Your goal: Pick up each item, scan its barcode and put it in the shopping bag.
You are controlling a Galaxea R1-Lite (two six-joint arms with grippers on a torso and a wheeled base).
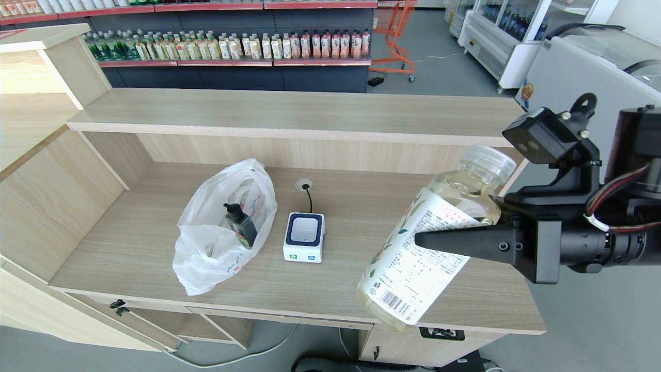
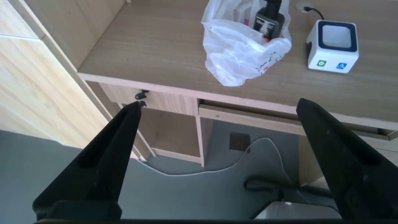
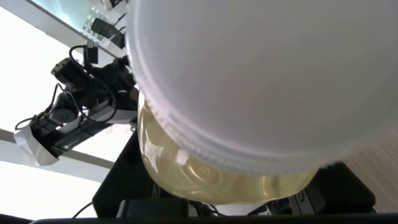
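With the right jaws clamped high on the tilted drink bottle [image 1: 413,263], its heavy base hanging below them could pivot or slip before reaching the barcode scanner [image 1: 304,235] beyond their tips; left jaws stand apart

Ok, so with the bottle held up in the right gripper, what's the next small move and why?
Probably swing the bottle over the scanner and turn its barcode down toward it: the right gripper holds it tilted, off to the scanner's side, barcode facing upward.
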